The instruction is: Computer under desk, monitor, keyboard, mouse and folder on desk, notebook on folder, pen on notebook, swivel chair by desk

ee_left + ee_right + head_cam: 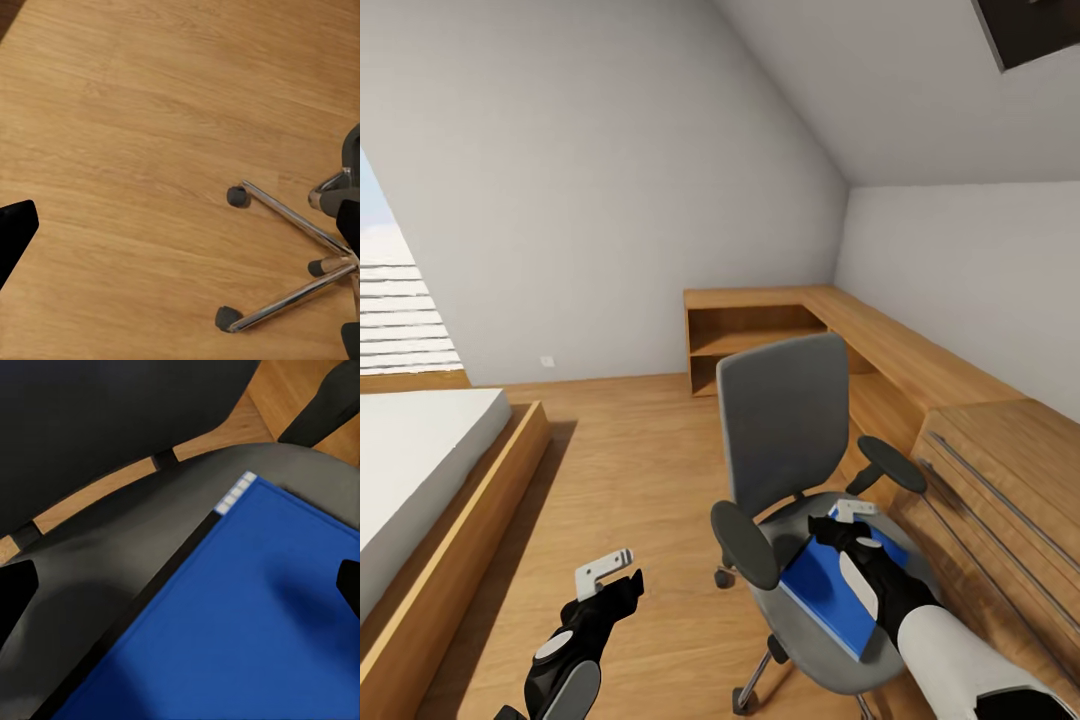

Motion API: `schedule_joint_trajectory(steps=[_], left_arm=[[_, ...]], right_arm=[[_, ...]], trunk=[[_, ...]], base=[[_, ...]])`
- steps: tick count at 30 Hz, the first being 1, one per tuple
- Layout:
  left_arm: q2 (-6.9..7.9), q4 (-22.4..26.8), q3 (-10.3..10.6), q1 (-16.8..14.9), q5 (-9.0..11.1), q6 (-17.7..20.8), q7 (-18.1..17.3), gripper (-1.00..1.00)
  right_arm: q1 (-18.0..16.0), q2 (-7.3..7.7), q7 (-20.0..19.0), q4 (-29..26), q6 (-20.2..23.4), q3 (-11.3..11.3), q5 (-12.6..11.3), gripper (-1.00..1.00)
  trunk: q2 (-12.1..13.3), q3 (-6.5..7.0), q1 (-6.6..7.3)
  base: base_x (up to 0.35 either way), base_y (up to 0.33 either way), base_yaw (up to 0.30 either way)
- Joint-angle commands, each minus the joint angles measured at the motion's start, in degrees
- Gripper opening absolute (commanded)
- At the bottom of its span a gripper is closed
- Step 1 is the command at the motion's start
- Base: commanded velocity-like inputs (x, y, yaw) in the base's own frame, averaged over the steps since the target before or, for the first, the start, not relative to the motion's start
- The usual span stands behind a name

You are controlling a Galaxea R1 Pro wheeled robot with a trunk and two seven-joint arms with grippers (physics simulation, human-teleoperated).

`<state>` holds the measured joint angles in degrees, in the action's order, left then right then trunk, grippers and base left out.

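Nearest, the left gripper [610, 572] hangs idle over the wooden floor [630, 470], left of the swivel chair [800, 480]; its wrist view catches the chair's chrome base [292, 259] and castors, and whether its jaws are parted cannot be told. The right gripper [855, 512] hovers low over the chair seat, above the folder [830, 590]; in its wrist view the two finger tips stand wide apart at the picture's edges with nothing between them, so the jaws are released.

The folder step looks barely begun: the folder lies flat on the grey seat, not yet lifted, and the reach is in place for a grasp. Everything else remains to be judged elsewhere.

The folder is flat, bright blue and rectangular, with a dark spine edge [142, 600]. Beyond the chair, a light wooden shelf bench [780, 330] runs along the far wall.
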<state>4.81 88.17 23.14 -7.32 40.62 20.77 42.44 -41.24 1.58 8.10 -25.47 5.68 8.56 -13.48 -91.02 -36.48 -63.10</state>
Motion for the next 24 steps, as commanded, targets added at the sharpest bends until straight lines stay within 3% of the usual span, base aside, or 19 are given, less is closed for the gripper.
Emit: schedule_joint_trajectory(steps=[1, 19, 24], left_arm=[[0.05, 0.08, 0.13, -0.06, 0.30, 0.15, 0.45, 1.00], [0.02, 0.08, 0.35, -0.06, 0.25, 0.14, 0.16, 1.00], [0.02, 0.08, 0.41, -0.06, 0.25, 0.15, 0.24, 1.00]], right_arm=[[-0.03, 0.06, 0.42, -0.09, -0.14, 0.56, -0.54, 1.00], [0.00, 0.09, 0.73, -0.20, -2.24, 0.76, -0.72, 1.00], [-0.02, -0.07, 0.85, -0.12, -2.25, 0.76, -0.83, 1.00]], trunk=[[-0.45, -0.24, -0.22], [-7.67, -3.47, -4.18], [-9.27, -4.30, -5.05]], base=[[0.000, 0.000, 0.000], [0.000, 0.000, 0.001], [0.000, 0.000, 0.132]])
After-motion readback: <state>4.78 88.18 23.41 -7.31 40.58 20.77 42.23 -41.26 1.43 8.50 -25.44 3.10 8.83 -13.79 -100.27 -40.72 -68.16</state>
